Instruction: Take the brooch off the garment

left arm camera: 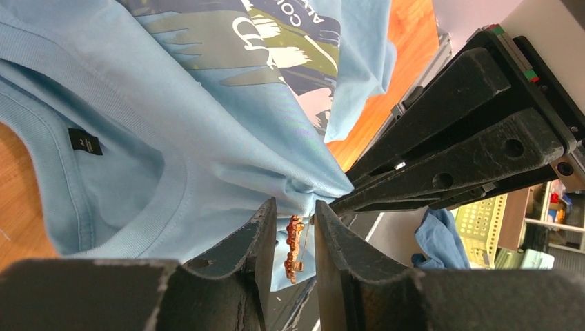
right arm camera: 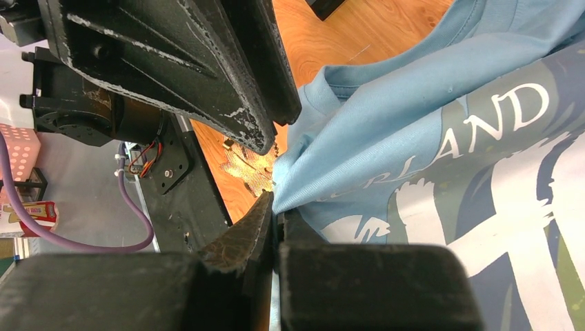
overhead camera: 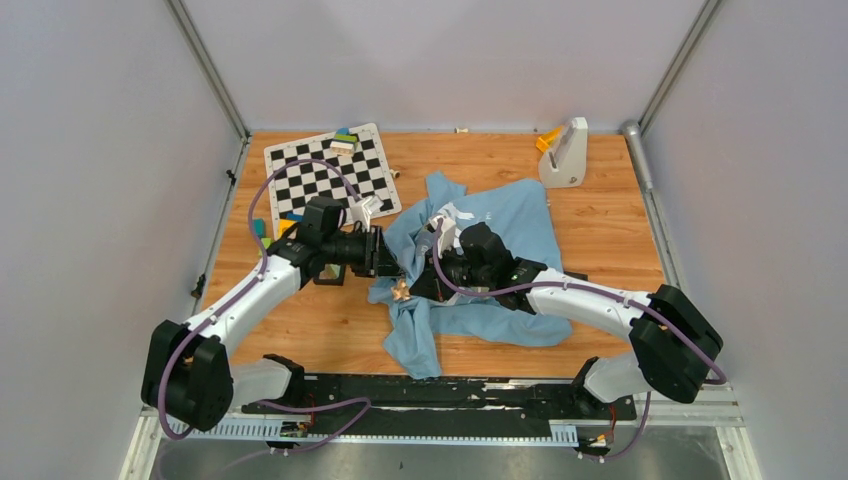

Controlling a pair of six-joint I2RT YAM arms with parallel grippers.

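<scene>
Both arms are meeting over the middle of the wooden tabletop (overhead camera: 620, 250), right on the crumpled light blue cloth T-shirt (overhead camera: 520, 225) with its white lettering and green patches. The right gripper (right arm camera: 276, 207) is pinching a fold of that T-shirt, its black fingers pressed tight together on the cloth and drawing it into a taut peak.

And there, hanging at the very tip of that peak, is the tiny orange-red beaded brooch (left arm camera: 295, 247), just beside the right gripper's tips. The left gripper (left arm camera: 294, 207) is straddling it: fingers partly spread, one on each side of the brooch. A sliver of gap is showing on either side, so to my eye it is bracketing the piece, not clamping it.

I'm reading this as the grasping step. The cloth is anchored and the brooch is lined up, but it is not yet off the T-shirt. The next move is asking for the left fingers to close squarely on that small piece without catching any fabric. Then comes a pull away from the pinch while the right gripper is holding firm. If that pull goes off the line of the pin, I'd expect the cloth to drag along with it.
</scene>
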